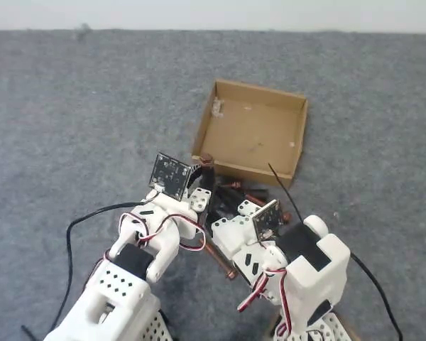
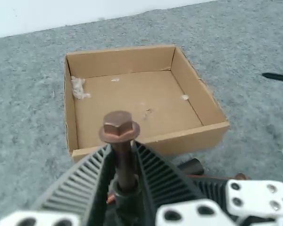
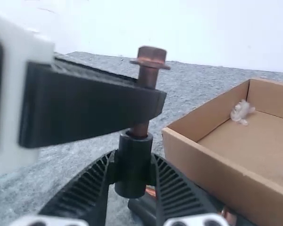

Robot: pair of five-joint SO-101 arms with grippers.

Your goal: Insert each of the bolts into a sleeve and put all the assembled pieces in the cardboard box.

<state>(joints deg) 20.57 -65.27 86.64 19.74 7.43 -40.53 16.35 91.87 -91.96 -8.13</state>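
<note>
- Left gripper [image 2: 122, 151]: fingers are closed tight on the shank of a bolt [image 2: 120, 128], just under its head. The bolt is held upright.
- Right gripper [image 3: 133, 161]: it is clamped around a sleeve [image 3: 132, 176], directly beneath the left gripper's fingers and close under them.
- The bolt's lower shank enters the top opening of the sleeve. A length of shank shows between head and sleeve.
- Bolt: copper-coloured, with a flanged hex head. Sleeve: black, cylindrical, upright.
- Both pieces are held above the grey carpet [image 1: 71, 106]. They are just beside the near wall of the cardboard box [image 2: 198, 96] and outside it.
- Box: square and open-topped, holding a few scraps of white fluff [image 2: 78, 88].
- A heap of further bolts and sleeves [image 1: 245, 193] lies just beside the box's near wall.
- A single bolt [image 1: 220, 257] lies apart from the heap, between the two arms.
</note>
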